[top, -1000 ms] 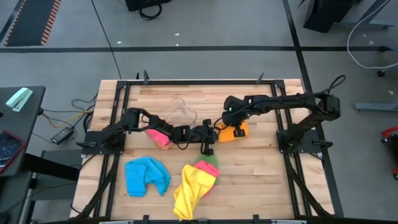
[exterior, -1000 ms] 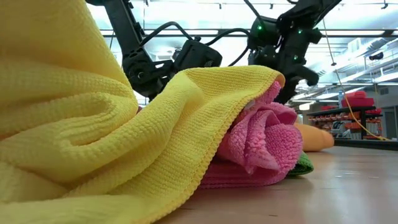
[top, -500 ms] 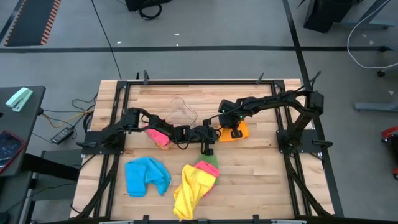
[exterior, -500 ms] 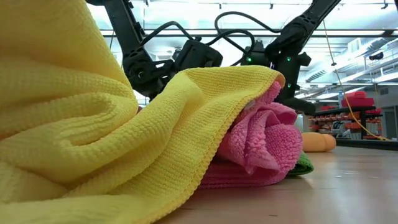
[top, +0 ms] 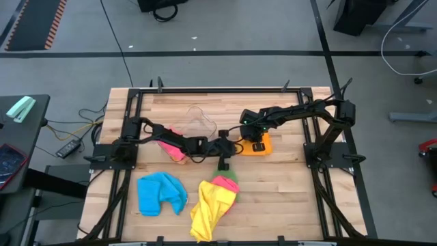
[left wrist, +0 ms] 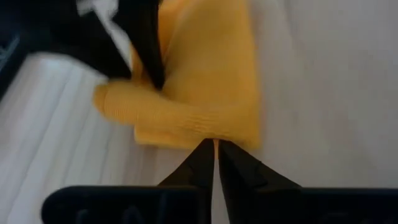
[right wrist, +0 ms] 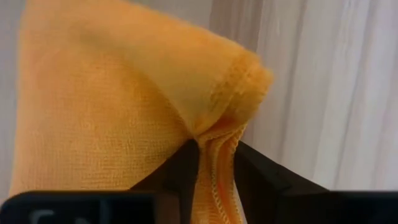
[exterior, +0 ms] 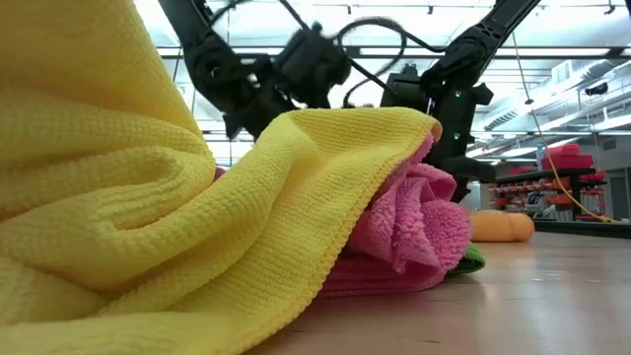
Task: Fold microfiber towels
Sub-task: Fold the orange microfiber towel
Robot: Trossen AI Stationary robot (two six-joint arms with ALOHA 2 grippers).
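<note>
Right gripper (right wrist: 214, 163) pinches a fold of the soft orange microfiber towel (top: 258, 145) mid-table. Left gripper (left wrist: 215, 155), nearly closed, empty, just beside its edge. Advise pressing the crease flat before releasing.

left arm: you've drawn it back slightly toward 9 o'clock; its elbow has risen and pulled back toward its base since a second ago.
left gripper (top: 223, 164): it now sits slightly nearer 12 o'clock than before, just off the 9 o'clock edge of the orange towel (top: 261, 145); fingertips almost touching, nothing between them.
right arm: you've pulled its base joint in from 3 o'clock.
right gripper (top: 257, 145): it has come down on the orange towel, a fold pinched between its fingers (right wrist: 183, 163).
</note>
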